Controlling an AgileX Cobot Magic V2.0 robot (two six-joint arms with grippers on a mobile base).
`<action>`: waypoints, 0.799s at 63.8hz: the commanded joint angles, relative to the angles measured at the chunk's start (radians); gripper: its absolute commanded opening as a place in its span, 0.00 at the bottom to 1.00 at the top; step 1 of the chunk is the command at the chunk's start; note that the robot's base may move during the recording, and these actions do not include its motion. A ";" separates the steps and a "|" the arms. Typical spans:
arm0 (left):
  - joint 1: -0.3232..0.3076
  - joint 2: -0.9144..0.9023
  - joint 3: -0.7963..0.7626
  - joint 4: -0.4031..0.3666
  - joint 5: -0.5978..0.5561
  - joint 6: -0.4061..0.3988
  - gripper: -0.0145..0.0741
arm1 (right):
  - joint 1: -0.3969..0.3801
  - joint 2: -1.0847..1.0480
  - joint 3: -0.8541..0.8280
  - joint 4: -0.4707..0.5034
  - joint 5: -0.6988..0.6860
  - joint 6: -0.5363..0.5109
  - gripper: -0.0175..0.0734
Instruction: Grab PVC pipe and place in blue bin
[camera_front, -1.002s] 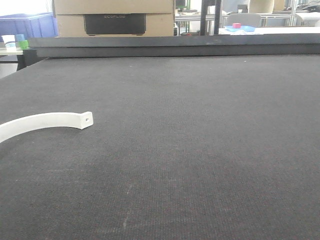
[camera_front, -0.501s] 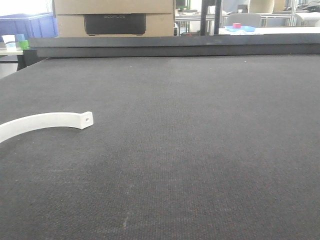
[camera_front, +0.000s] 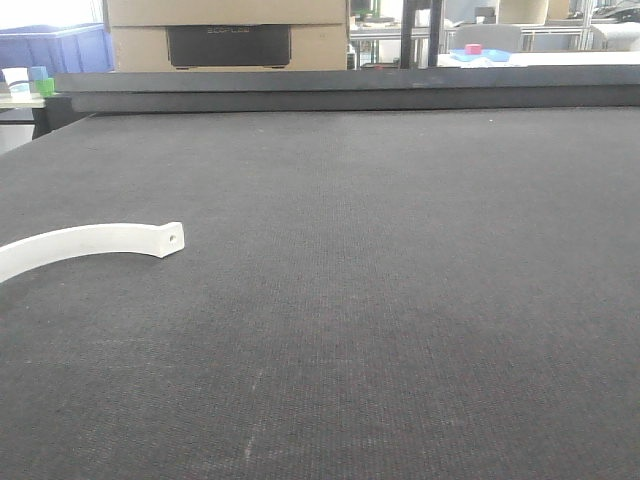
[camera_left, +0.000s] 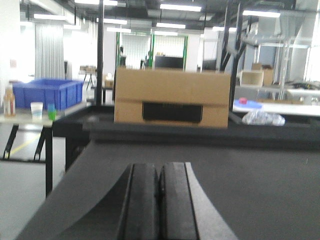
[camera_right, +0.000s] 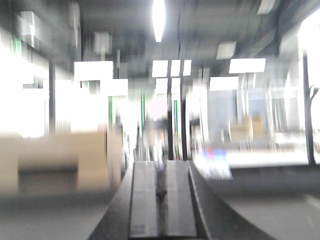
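Observation:
The PVC pipe (camera_front: 85, 242), a slim white arc with a rounded end pierced by a small hole, lies flat on the dark table mat (camera_front: 400, 280) at the left edge of the front view. A blue bin (camera_left: 47, 93) stands on a side table beyond the mat's far left; it also shows in the front view (camera_front: 55, 48). My left gripper (camera_left: 160, 172) is shut and empty, raised above the mat and pointing at the cardboard box. My right gripper (camera_right: 161, 172) is shut and empty, its view blurred. Neither gripper shows in the front view.
A cardboard box (camera_front: 228, 35) with a dark handle slot stands behind the mat's raised far edge (camera_front: 350, 92). Cups and a bottle (camera_left: 35, 107) sit by the blue bin. A clear bag (camera_left: 260, 118) and blue items lie on a white table at the far right.
The pipe has not moved. The front view has shifted very slightly, with the background sitting a little higher in frame.

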 joint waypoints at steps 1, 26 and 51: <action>-0.004 0.022 -0.130 0.007 0.077 -0.002 0.04 | 0.002 0.007 -0.090 0.143 -0.096 0.001 0.01; -0.004 0.402 -0.677 0.000 0.360 -0.002 0.04 | 0.002 0.165 -0.592 0.125 0.614 0.001 0.01; -0.119 0.713 -0.791 0.065 0.429 0.000 0.04 | 0.002 0.679 -0.896 0.047 1.294 -0.019 0.01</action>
